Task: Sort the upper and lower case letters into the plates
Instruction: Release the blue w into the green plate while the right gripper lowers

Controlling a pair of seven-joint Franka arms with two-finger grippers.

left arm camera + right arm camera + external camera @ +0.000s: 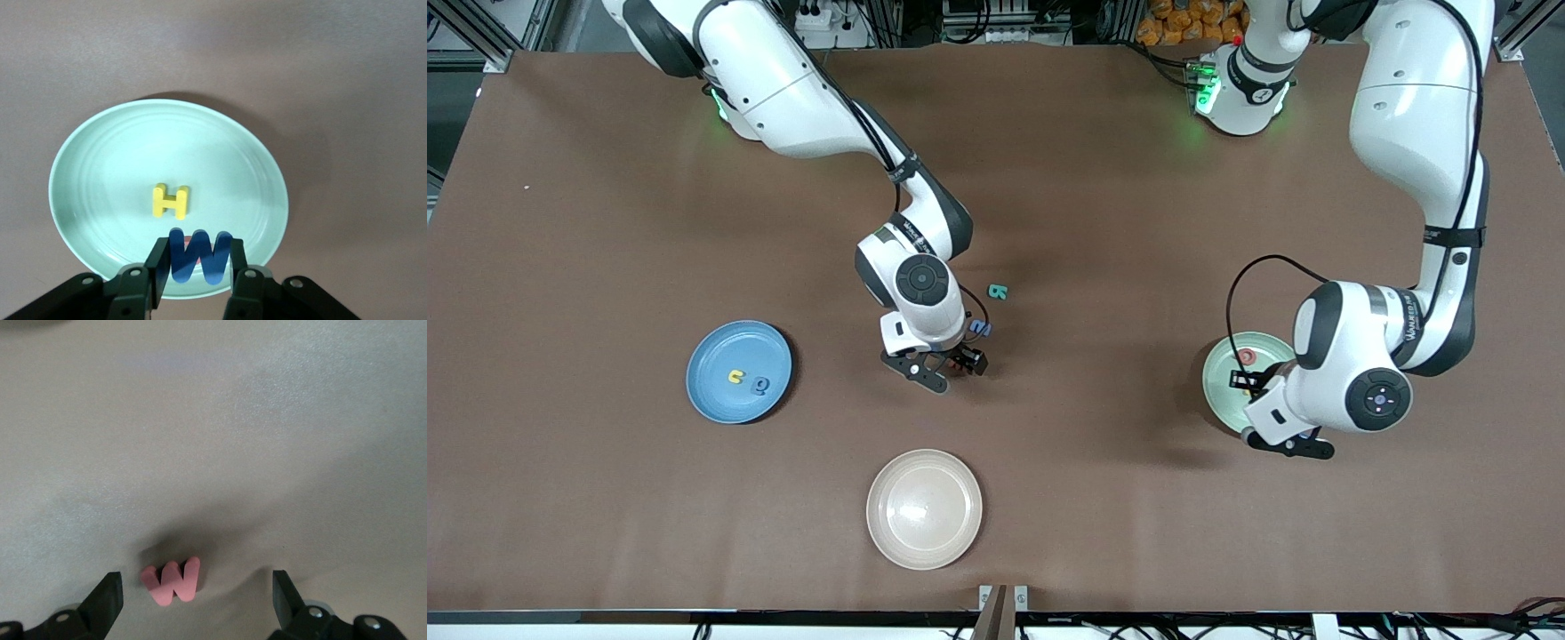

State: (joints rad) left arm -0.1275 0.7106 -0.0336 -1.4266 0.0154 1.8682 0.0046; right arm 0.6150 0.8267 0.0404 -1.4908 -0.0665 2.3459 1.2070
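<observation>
Holding a blue W (199,255) pinched between its fingers, our left gripper (198,267) hangs over the mint green plate (93,167) near the left arm's end of the table, where a yellow H (171,201) already lies near the plate's middle and something red shows in the front view, partly hidden by the arm. Our right gripper (193,600) sits low over the middle of the table with its fingers spread wide — a pink w (171,580) lies on the brown table (1103,498) between them, off toward one finger. Two more letters, a blue one (980,328) and a teal one (998,291), lie just beside that arm's wrist.

We judge two steps in hand. For the release, we would lower over a bare part of the plate, clear of the H, so the W does not bounce off the rim. For the pick, we would centre the fingers on the pink w before closing — off-centre, a finger could shove it aside.

The sky blue plate (711,391) toward the right arm's end carries a yellow letter (735,377) and a blue letter (760,385); the beige plate (889,542) near the front edge holds nothing.
</observation>
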